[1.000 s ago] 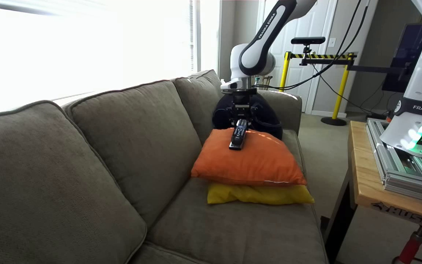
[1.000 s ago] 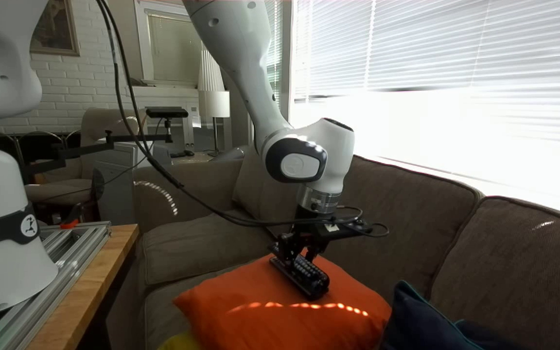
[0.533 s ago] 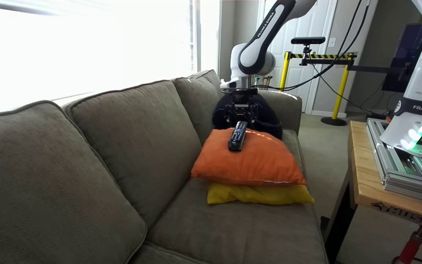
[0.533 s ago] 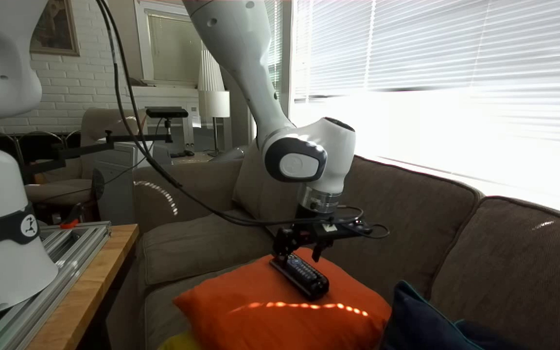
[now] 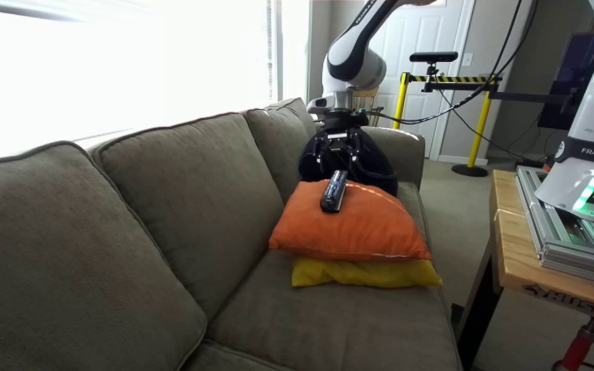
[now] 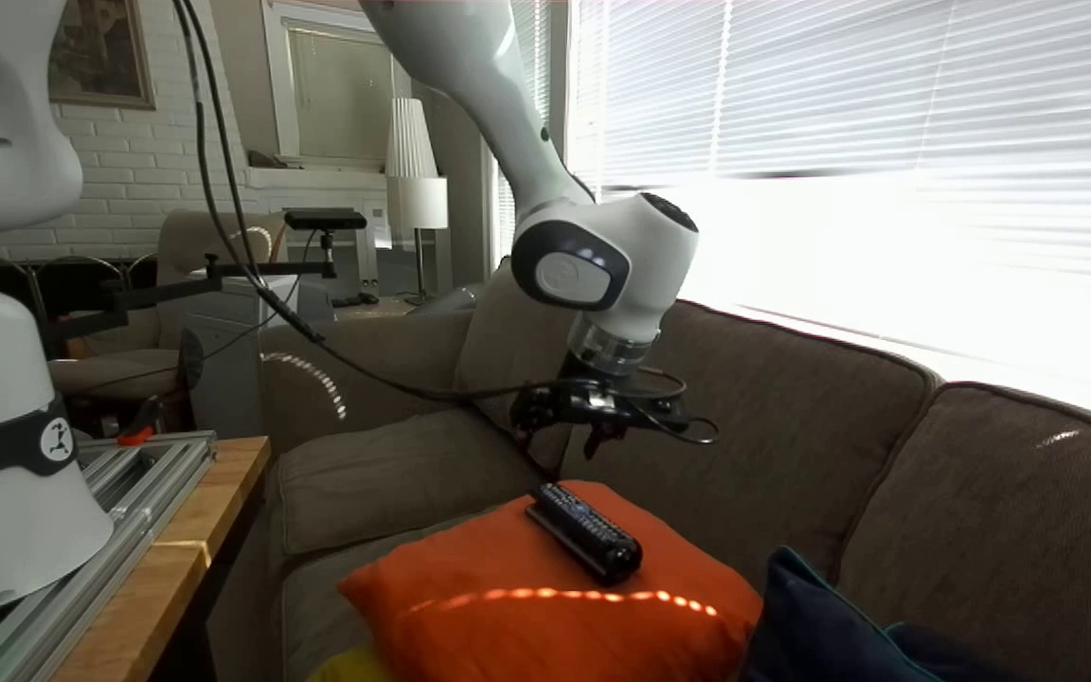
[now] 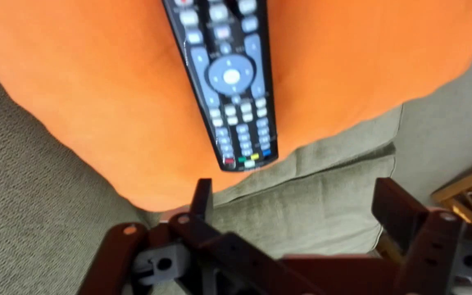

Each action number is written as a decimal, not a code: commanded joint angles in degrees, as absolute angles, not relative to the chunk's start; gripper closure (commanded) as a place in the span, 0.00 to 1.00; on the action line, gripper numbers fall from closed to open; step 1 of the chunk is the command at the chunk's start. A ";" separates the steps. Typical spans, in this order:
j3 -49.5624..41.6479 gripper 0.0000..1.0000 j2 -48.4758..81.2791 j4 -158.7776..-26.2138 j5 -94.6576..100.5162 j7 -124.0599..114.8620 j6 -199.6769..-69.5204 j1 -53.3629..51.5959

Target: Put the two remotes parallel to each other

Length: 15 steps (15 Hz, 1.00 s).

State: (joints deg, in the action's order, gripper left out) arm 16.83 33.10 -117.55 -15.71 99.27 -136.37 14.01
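A black remote (image 7: 236,82) with pale buttons lies lengthwise on the orange cushion (image 7: 113,94); its upper end is cut off in the wrist view. Both exterior views show this remote (image 5: 334,191) on the cushion's top, and a dark rim runs along its lower side in an exterior view (image 6: 560,530). Whether that rim belongs to a second remote beneath or beside it, I cannot tell; no other remote can be made out. Above the remote and apart from it hangs my gripper (image 6: 557,443), open, its fingers (image 7: 395,205) wide apart with nothing between them.
Under the orange cushion is a yellow cushion (image 5: 364,272) on the grey-brown sofa (image 5: 173,216). Dark blue bundled cloth (image 5: 379,165) sits behind, near the sofa arm. A wooden bench (image 5: 508,232) carries the robot's base.
A second ago the gripper was down at the remote with its jaws around it. It has opened and risen clear, while the remote stays on the cushion.
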 commanded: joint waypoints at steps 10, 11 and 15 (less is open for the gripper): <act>12.85 0.00 5.46 -135.43 -35.61 75.85 -151.13 4.19; 11.95 0.00 4.05 -136.85 -33.93 73.14 -153.64 3.21; 7.73 0.00 -0.46 -141.55 -25.54 57.96 -158.42 0.51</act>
State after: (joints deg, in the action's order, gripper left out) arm 11.06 4.68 -136.61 -31.04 69.20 -156.96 2.75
